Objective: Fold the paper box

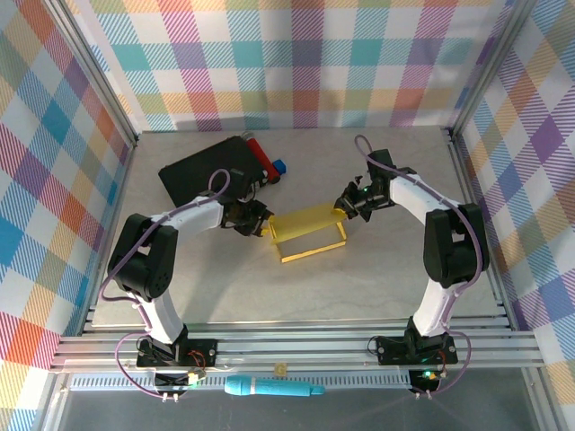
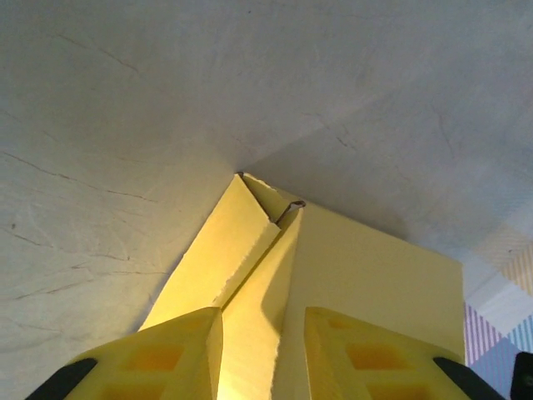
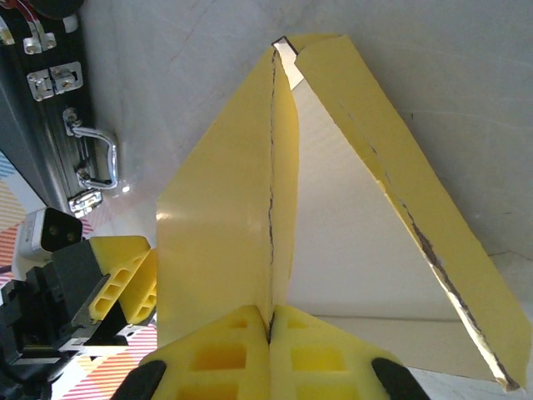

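Paper box point(image 1: 301, 221) being squared open: right fingers point(image 3: 218, 360) clamping 3 o'clock end of raised panel, left fingers point(image 2: 166, 357) straddling 9 o'clock corner, grip unclear; probably needing flaps tucked.

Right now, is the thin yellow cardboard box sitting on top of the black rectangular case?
No, the yellow cardboard box is on the grey table, apart from the black case.

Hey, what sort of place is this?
Probably a robot test cell: checkered cloth walls on an aluminium frame, with a left arm and right arm bolted at the edge of a grey tabletop.
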Motion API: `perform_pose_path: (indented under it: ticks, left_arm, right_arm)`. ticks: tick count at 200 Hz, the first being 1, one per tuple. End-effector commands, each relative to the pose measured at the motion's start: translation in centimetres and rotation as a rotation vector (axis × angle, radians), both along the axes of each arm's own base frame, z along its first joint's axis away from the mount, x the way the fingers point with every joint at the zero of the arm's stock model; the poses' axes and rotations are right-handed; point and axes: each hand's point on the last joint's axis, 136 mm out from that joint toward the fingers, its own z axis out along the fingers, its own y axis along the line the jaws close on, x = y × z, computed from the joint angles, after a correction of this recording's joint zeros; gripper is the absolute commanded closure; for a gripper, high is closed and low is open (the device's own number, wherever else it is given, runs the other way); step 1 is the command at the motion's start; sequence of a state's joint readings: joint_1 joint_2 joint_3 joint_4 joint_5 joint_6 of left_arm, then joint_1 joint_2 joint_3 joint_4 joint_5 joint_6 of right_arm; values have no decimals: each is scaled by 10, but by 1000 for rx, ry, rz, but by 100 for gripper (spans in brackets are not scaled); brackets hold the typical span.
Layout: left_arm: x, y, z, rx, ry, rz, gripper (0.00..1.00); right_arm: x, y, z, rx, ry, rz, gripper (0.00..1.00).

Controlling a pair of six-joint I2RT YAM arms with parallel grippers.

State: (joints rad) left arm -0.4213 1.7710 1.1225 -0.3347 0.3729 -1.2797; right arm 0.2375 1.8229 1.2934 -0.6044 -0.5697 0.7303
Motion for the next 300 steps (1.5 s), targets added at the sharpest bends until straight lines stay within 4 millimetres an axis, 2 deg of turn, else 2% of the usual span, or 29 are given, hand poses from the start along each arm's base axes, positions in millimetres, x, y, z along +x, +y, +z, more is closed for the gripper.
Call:
perform_pose_path:
  ticks: [1, 52, 115, 158, 182, 231, 264, 300]
  left_arm:
    - [-15, -3, -8, 51, 23, -58, 67]
    - [-27, -8, -23, 70, 42, -89, 64]
    - [-44, 0, -46, 141, 68, -115, 69]
    - [-45, 8, -51, 196, 64, -125, 76]
    - [-48, 13, -55, 220, 71, -130, 78]
    - [-44, 12, -50, 226, 61, -132, 80]
    - [-42, 10, -48, 223, 56, -138, 82]
    - [-42, 11, -47, 229, 56, -145, 84]
  right_arm:
    - [-8, -5, -11, -74, 6, 54, 94]
    - [-11, -4, -18, -88, 7, 82, 94]
    - [-15, -5, -24, -111, 8, 117, 91]
    - [-21, -17, -22, -194, 3, 177, 68]
    - [-23, -31, -10, -270, -23, 184, 57]
    - [-34, -59, 5, -345, -37, 132, 49]
    - [-42, -50, 9, -265, -69, 122, 45]
    - [-54, -27, -8, -85, 14, 55, 43]
